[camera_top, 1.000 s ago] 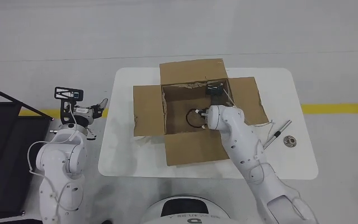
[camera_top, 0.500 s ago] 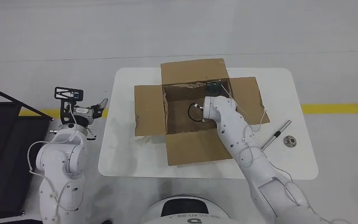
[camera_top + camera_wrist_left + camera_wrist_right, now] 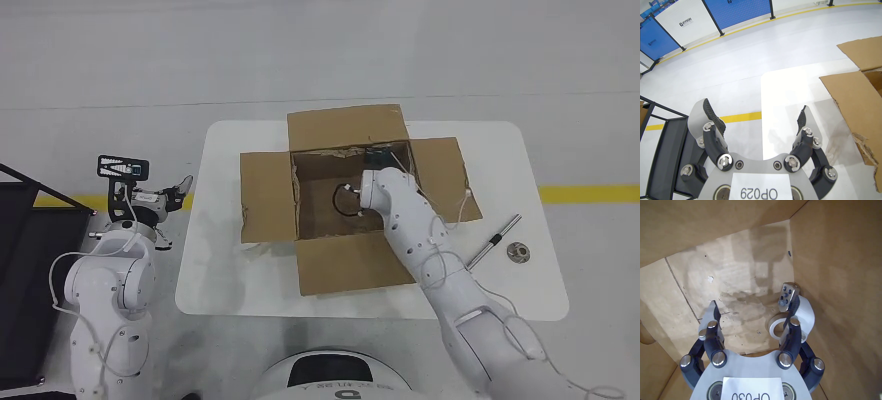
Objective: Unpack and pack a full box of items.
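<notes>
Box: a cardboard box (image 3: 345, 127) stands mid-table on the white table (image 3: 500, 290) with all four flaps folded out.
Right gripper: the right gripper (image 3: 754, 301) is down inside the box, its fingers spread wide and gripping nothing.
Metal part: a grey metal part (image 3: 806, 313) — a ring and a small plate with screws — lies on the box floor, tucked into a corner against the wall.
Part and gripper: one finger (image 3: 790, 315) crosses in front of the part, with the ring on its inner side. Whether they touch cannot be told. The other finger stands well apart, over bare cardboard.
Left gripper: the left gripper (image 3: 755, 103) hangs off the table's left side, away from the box — fingers wide apart and empty.
Outside the box: a metal rod (image 3: 495, 240) and a round disc (image 3: 518, 252) lie just beside each other on the table, near the box's right flap.
</notes>
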Robot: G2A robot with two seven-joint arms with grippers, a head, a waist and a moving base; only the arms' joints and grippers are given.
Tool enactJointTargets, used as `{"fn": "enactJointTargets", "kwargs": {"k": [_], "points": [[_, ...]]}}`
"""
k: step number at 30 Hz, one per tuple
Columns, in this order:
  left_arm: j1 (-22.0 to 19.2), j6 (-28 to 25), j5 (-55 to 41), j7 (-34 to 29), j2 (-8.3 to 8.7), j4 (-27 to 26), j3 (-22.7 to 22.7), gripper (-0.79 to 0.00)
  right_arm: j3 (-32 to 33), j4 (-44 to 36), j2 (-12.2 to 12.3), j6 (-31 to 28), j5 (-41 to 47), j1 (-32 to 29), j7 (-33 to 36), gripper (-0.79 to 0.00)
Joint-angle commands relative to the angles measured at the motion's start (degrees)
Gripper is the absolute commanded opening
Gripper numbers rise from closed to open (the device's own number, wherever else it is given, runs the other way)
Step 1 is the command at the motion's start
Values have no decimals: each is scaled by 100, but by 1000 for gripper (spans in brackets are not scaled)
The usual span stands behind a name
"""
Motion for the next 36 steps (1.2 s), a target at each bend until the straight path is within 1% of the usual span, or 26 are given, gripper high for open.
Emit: {"fn": "enactJointTargets", "kwargs": {"k": [1, 3, 4, 7, 12, 16, 18, 23, 26, 30, 34, 36], "points": [[-1, 0, 0, -1, 0, 1, 0, 0, -5, 89, -19, -40, 65, 35, -54, -225], [-1, 0, 0, -1, 0, 1, 0, 0, -2, 69, -36, -115, 170, 26, -156, -363], [-1, 0, 0, -1, 0, 1, 0, 0, -2, 35, -39, -92, 157, 9, -197, -394], [-1, 0, 0, -1, 0, 1, 0, 0, 5, -235, -38, -26, 92, -121, -259, -406], [-1, 0, 0, -1, 0, 1, 0, 0, 100, -774, 11, 162, -268, -417, -215, -400], [-1, 0, 0, -1, 0, 1, 0, 0, 214, -1055, 43, 172, -456, -565, -128, -394], [-1, 0, 0, -1, 0, 1, 0, 0, 270, -1216, 49, 89, -409, -639, -144, -385], [-1, 0, 0, -1, 0, 1, 0, 0, 369, -1534, 57, 42, -424, -773, -194, -323], [-1, 0, 0, -1, 0, 1, 0, 0, 445, -1691, 64, 93, -490, -833, -170, -336], [-1, 0, 0, -1, 0, 1, 0, 0, 544, -1526, 63, 227, -634, -761, 4, -345], [-1, 0, 0, -1, 0, 1, 0, 0, 605, -1143, 32, 203, -471, -591, 80, -397], [-1, 0, 0, -1, 0, 1, 0, 0, 609, -953, 14, 199, -403, -517, 31, -403]]}}
